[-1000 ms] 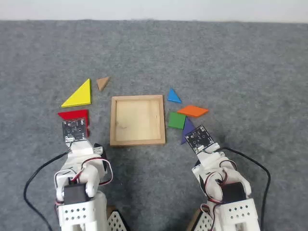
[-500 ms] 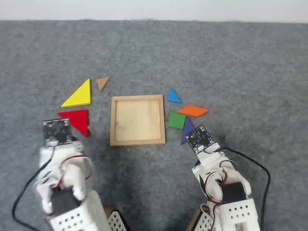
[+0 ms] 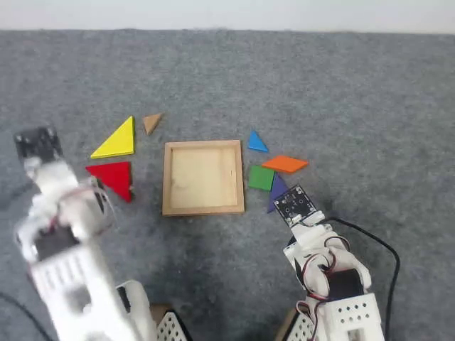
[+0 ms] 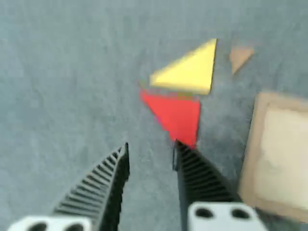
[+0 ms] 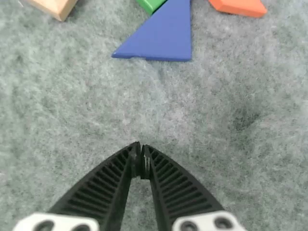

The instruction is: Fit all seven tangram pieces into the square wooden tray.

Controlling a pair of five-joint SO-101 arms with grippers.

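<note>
surface: grey carpeted tabletop (image 3: 341,92) | middle: square wooden tray (image 3: 202,145) | left arm's side of tray: yellow triangle (image 3: 117,140), small brown triangle (image 3: 151,123), red triangle (image 3: 114,177) just beside the yellow | right arm's side: small blue triangle (image 3: 256,142), orange parallelogram (image 3: 284,164), green square (image 3: 261,177) touching dark blue triangle (image 3: 276,188)

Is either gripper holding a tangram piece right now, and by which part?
Nothing is held. The left gripper is open near the red triangle; the right gripper is shut, empty.
</note>
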